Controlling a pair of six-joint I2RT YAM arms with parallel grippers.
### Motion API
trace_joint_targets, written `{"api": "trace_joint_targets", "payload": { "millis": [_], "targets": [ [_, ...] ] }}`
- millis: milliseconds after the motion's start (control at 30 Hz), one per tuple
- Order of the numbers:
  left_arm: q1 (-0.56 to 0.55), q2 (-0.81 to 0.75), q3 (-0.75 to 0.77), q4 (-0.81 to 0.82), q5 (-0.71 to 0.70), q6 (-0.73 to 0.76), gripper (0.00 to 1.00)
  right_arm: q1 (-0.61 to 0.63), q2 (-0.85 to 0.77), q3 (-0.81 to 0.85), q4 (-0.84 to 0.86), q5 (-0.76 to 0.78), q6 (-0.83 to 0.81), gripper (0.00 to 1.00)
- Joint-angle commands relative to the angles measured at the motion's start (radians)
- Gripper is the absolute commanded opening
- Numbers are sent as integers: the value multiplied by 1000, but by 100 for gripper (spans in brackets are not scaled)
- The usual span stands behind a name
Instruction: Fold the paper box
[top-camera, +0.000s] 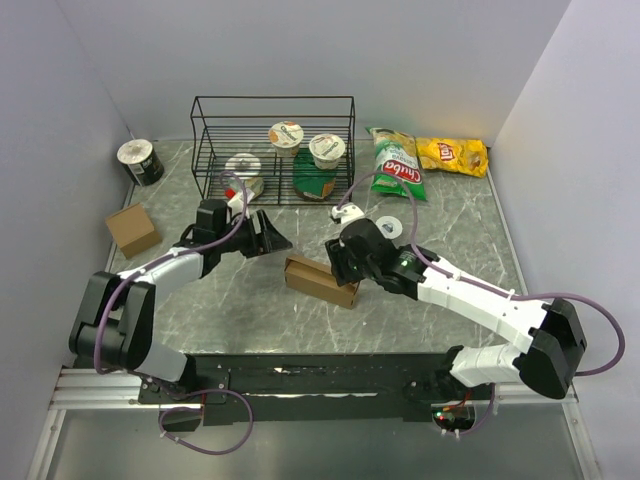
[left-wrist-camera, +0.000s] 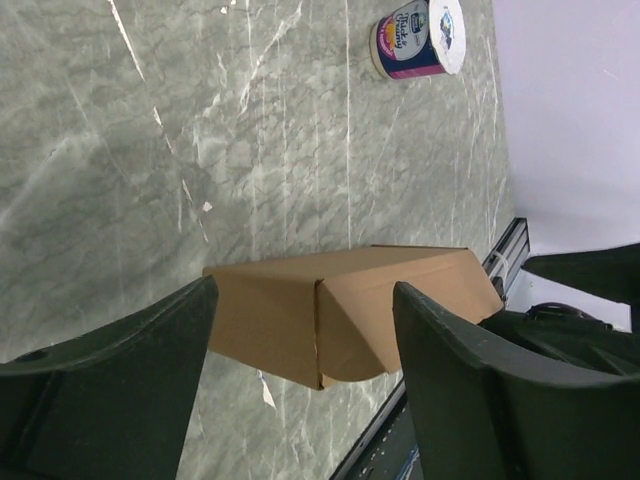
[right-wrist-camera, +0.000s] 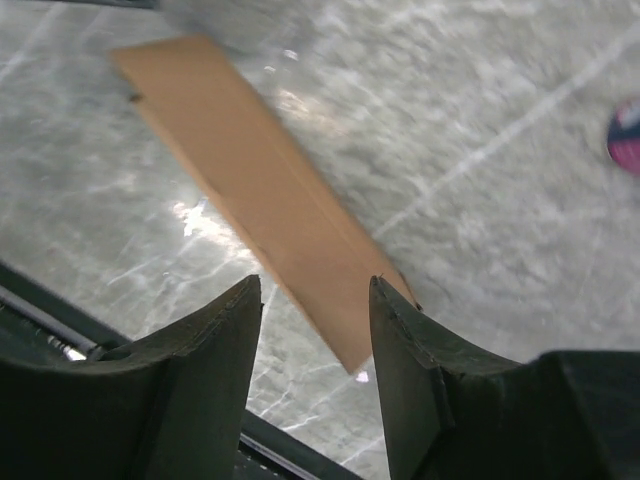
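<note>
The paper box (top-camera: 320, 281) is an oblong brown carton lying on the marble table, a little in front of the middle. In the left wrist view the paper box (left-wrist-camera: 340, 310) shows its end, with a curved flap folded against it. My left gripper (top-camera: 272, 236) hovers just behind the carton's left end, open, and the left gripper (left-wrist-camera: 305, 292) frames that end without touching it. My right gripper (top-camera: 340, 263) is over the carton's right end. In its own view the right gripper (right-wrist-camera: 314, 286) stands open, and the paper box (right-wrist-camera: 260, 190) runs away below the gap.
A black wire rack (top-camera: 272, 150) with yogurt cups stands at the back. A small cube-like cardboard box (top-camera: 132, 228) and a tin (top-camera: 140, 162) are at the left. Chip bags (top-camera: 395, 165) lie at the back right, and a yogurt cup (left-wrist-camera: 420, 38) stands beside my right arm.
</note>
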Motion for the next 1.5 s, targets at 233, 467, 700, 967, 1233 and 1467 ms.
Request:
{"api": "trace_joint_targets", "payload": {
  "millis": [233, 467, 700, 967, 1233, 1467],
  "targets": [
    [-25, 14, 20, 66, 3, -7, 71, 101, -32, -42, 19, 404, 215, 55],
    [-37, 1, 0, 87, -29, -21, 74, 195, 43, -8, -80, 623, 329, 52],
    [-40, 1, -9, 92, -37, -27, 75, 252, 136, 22, -159, 746, 418, 50],
    [-42, -10, -22, 97, -57, -28, 78, 281, 245, 65, -346, 837, 582, 47],
    [-42, -87, 15, 44, -103, -12, 98, 208, 220, 90, -354, 774, 507, 47],
    [-42, -96, -12, 44, -94, -13, 99, 98, 0, -11, -160, 617, 346, 47]
  ]
}}
